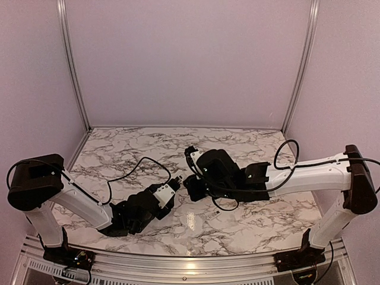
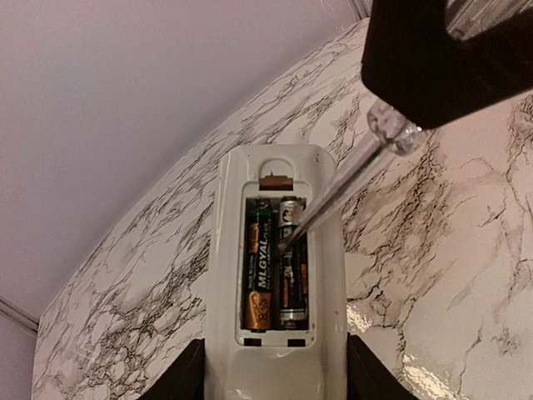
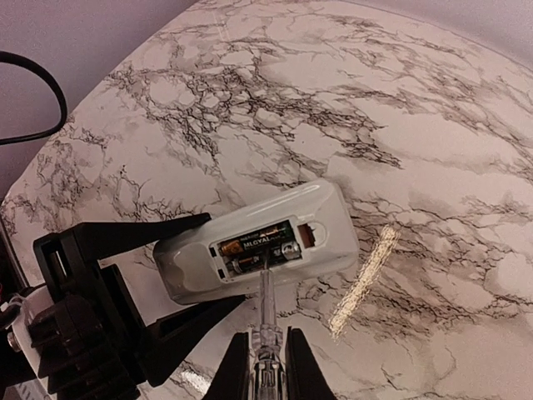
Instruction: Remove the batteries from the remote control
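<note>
The white remote control (image 2: 275,350) lies back-up between the fingers of my left gripper (image 2: 275,379), which is shut on its lower end. Its compartment is uncovered and holds two batteries side by side, one with a gold end and green band (image 2: 260,271) and a darker one (image 2: 294,283). My right gripper (image 3: 266,367) is shut on a thin rod tool with a clear handle (image 3: 266,304). The rod's tip touches the darker battery (image 3: 262,263). In the top view the remote (image 1: 167,191) and right gripper (image 1: 191,185) meet at the table's middle.
The marble table (image 1: 249,148) has aluminium posts (image 1: 71,65) at its back corners and purple walls around it. Black cables (image 1: 139,163) loop over the table from both arms. A small pale piece (image 1: 211,219) lies on the table in front of the right arm.
</note>
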You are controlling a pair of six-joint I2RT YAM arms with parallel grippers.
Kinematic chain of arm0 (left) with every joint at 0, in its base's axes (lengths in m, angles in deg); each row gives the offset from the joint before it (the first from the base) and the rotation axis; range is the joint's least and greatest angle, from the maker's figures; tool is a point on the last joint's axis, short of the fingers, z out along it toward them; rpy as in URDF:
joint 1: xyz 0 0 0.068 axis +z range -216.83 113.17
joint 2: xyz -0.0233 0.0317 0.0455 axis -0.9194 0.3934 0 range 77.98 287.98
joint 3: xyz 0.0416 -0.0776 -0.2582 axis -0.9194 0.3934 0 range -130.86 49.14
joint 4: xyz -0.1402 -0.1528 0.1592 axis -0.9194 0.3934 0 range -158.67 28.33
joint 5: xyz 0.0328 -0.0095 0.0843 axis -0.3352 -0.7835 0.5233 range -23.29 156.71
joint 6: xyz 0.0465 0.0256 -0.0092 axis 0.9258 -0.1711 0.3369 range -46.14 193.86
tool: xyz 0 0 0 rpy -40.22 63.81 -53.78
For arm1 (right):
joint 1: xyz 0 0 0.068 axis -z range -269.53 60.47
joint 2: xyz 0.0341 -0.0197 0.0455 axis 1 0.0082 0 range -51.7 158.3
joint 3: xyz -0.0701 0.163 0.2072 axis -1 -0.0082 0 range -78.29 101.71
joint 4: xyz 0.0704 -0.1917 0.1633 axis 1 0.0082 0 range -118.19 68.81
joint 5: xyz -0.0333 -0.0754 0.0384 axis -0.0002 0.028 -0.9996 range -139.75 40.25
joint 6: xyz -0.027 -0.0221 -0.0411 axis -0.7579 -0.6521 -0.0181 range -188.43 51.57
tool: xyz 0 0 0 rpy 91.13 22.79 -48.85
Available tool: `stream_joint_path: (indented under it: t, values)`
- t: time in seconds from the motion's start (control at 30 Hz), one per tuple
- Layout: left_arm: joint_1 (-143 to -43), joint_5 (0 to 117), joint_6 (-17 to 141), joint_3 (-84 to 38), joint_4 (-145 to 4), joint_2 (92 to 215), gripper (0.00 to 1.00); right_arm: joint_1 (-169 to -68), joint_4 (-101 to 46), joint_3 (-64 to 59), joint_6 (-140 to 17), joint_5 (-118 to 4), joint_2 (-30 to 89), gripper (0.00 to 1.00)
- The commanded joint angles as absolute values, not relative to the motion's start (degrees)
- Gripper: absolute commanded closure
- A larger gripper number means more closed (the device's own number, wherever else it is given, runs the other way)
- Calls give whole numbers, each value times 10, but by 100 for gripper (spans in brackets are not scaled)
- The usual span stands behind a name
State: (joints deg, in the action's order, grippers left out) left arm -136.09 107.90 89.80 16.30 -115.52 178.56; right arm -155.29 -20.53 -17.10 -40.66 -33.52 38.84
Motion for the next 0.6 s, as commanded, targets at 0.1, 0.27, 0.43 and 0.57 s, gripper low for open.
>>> stream_joint_path:
  t: [0.1,0.27,0.43,0.57]
  values:
    - [-1374,1092,893,142,-1158,1796,100,-1560,-172,-135,-390,-298,415,100]
    - [-1378,1085,889,145,-1161,1789,100,-1562,-169,-127,-388,-296,426,100]
    - [-1379,1061,878,154,-1164,1768,100,-1565,-186,-128,-399,-316,430,100]
    - [-1379,1036,863,166,-1173,1747,100,-1566,-190,-132,-402,-320,426,100]
